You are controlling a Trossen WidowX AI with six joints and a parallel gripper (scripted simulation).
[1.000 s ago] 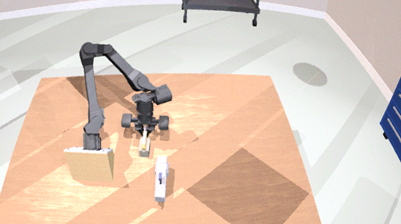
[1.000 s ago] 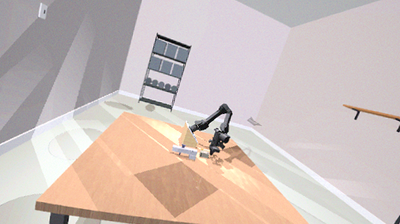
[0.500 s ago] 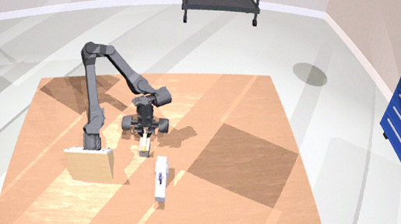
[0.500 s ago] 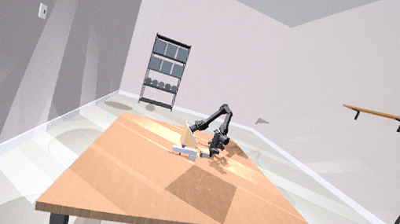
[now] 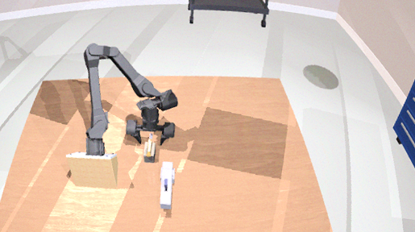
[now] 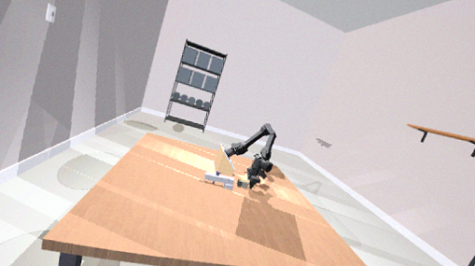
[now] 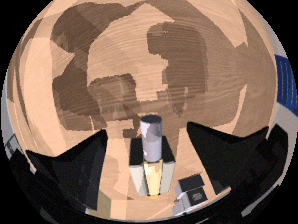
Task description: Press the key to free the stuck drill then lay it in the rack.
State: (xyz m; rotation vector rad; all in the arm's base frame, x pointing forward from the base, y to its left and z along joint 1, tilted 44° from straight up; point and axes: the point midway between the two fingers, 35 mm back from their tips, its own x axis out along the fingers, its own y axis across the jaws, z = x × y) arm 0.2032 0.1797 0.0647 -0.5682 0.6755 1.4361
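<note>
Gripper [image 5: 151, 136] jaws wide, empty, straddling the drill [image 5: 150, 145] upright in its block [image 5: 149, 157]; key probably pressed; next: close on drill, pull toward rack [image 5: 166, 185].

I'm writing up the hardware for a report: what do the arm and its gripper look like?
The arm is a slim, dark grey build of boxy links with slightly lighter grey joint housings. It rises from a pale tan block. The gripper is darker, near black, with a short cylindrical wrist and two angular, tapering fingers. No cables, labels or markings show.
</note>
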